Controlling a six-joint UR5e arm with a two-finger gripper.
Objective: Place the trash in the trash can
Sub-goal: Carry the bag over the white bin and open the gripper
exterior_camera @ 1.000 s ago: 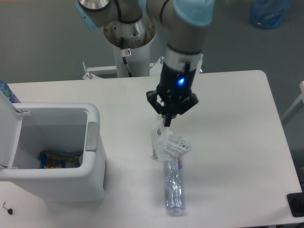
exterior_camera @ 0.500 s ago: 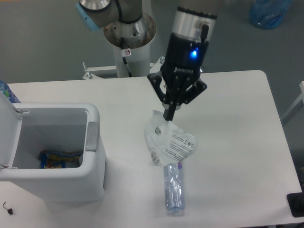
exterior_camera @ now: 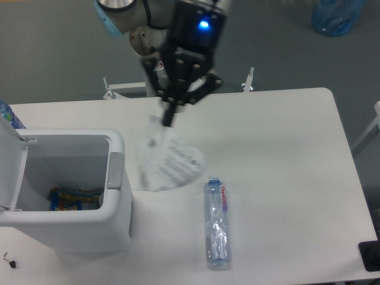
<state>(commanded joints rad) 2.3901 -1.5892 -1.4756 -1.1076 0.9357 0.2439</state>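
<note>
My gripper [exterior_camera: 168, 121] is shut on the top of the clear wrinkly wrapper [exterior_camera: 166, 159], which hangs below it in the air, blurred by motion, just right of the trash can. The trash can [exterior_camera: 113, 214] is a white boxy bin at the left with its lid [exterior_camera: 9, 163] open and a grey tab [exterior_camera: 114, 170] on its right rim. A colourful packet [exterior_camera: 71, 199] lies inside it. The clear water bottle [exterior_camera: 217, 224] with a red-blue label lies flat on the white table [exterior_camera: 285, 154], to the right and in front of the hanging wrapper.
The arm's base pedestal [exterior_camera: 160, 53] stands behind the table's far edge. A blue bag [exterior_camera: 337, 16] lies on the floor at the top right. A dark object [exterior_camera: 370, 255] sits at the table's lower right corner.
The gripper has lifted the wrapper off the bottle and carried it left and up, from mid-table to beside the trash can. The bottle's cap end now shows; the bottle has not moved.
</note>
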